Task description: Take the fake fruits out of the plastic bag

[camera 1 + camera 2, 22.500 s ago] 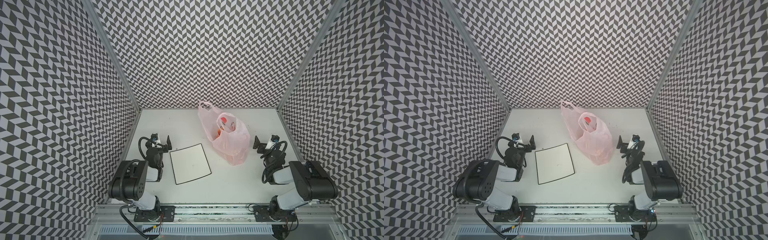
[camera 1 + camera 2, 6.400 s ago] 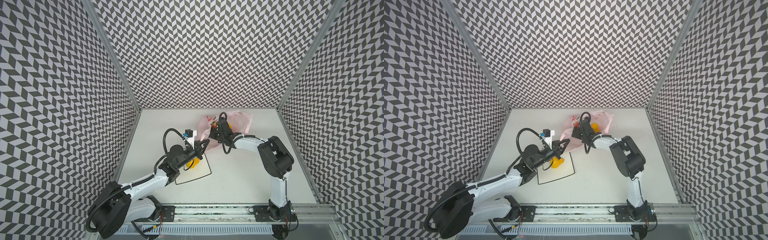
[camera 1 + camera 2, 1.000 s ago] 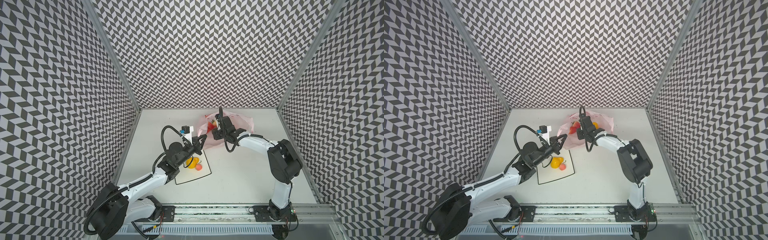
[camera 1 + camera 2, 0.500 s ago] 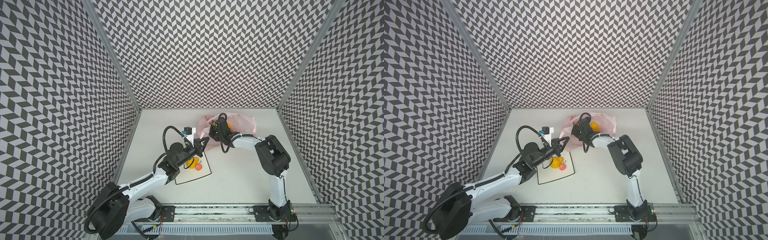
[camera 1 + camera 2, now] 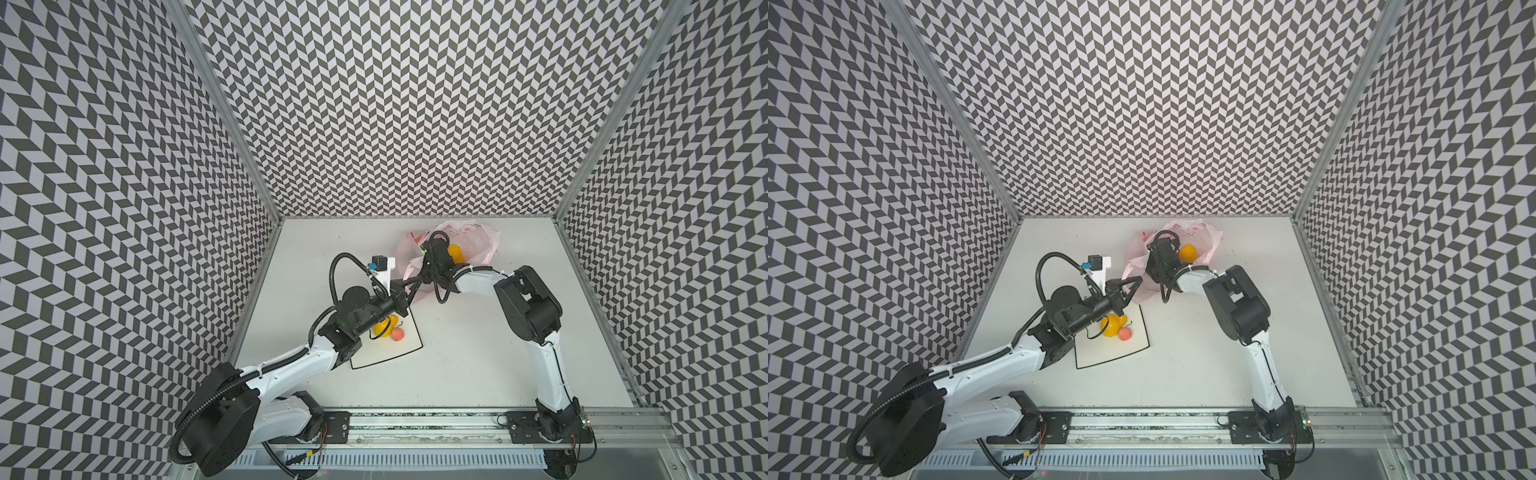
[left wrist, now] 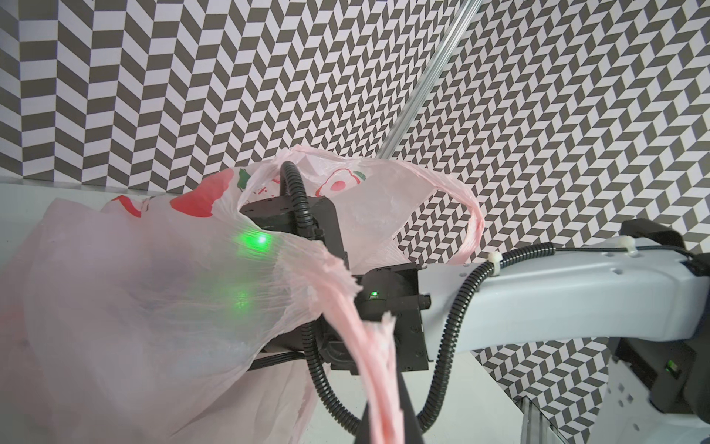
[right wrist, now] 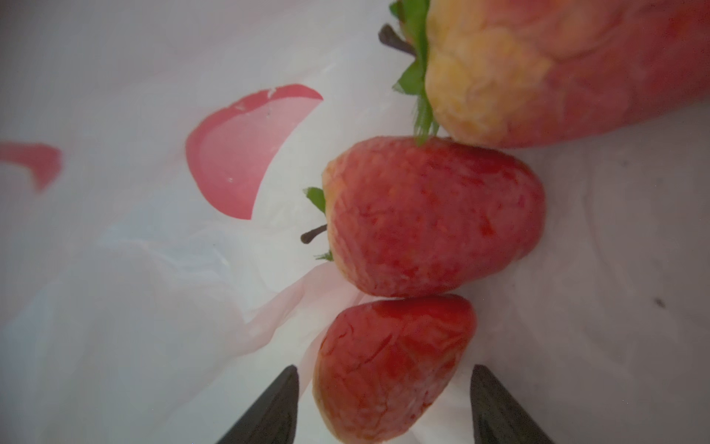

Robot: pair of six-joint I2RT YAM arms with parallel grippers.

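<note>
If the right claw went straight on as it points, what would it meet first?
The nearer strawberry in the bag, just ahead of the open right claw; likely close, though depth is unclear.

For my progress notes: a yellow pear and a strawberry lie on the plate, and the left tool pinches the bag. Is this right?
Not a strawberry: beside the yellow pear on the plate lies a pink peach, as both top views show. The left tool does pinch the bag.
</note>
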